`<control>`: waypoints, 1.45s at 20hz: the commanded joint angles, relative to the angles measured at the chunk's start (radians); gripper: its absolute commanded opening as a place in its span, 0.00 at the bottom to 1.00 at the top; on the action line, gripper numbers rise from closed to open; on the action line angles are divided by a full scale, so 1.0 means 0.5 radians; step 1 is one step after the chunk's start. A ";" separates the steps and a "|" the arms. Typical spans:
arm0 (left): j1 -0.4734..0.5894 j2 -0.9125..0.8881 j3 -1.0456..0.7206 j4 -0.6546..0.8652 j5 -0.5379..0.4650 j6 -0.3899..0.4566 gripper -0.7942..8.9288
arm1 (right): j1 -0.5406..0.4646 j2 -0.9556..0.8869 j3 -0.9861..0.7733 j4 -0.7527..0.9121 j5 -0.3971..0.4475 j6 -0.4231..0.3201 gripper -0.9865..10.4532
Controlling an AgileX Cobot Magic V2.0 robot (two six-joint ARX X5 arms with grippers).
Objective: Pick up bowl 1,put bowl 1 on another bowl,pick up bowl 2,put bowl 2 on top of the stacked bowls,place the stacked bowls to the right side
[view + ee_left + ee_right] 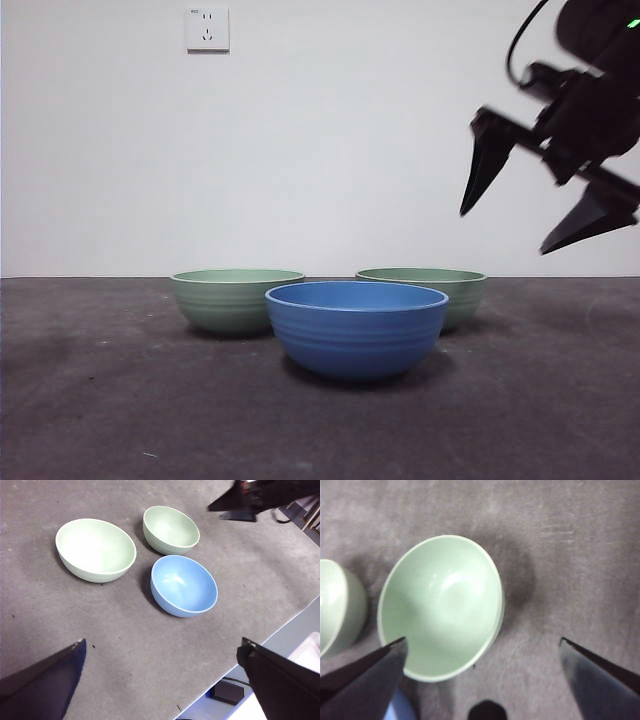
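From my station I can read no text anywhere. The white wall socket plate (207, 29) on the far wall has a tiny dark mark at its upper left corner, too small for me to make out. I see no labels, brands or numbers elsewhere.

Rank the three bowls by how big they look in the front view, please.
1. The blue bowl looks largest, but it stands nearest the camera, so this is unsure.
2. The left green bowl and the right green bowl look alike; the blue one partly hides the right.
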 commanded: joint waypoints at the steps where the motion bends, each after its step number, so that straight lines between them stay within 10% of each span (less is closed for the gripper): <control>1: -0.007 -0.002 0.001 0.010 0.010 -0.012 0.70 | 0.053 0.129 0.068 0.024 0.089 0.018 0.49; 15: -0.007 -0.002 0.001 -0.005 0.005 -0.012 0.70 | 0.128 0.398 0.108 0.164 0.190 0.015 0.08; 29: -0.007 0.052 0.001 -0.003 0.003 -0.012 0.70 | 0.144 0.016 0.117 0.123 0.242 -0.099 0.08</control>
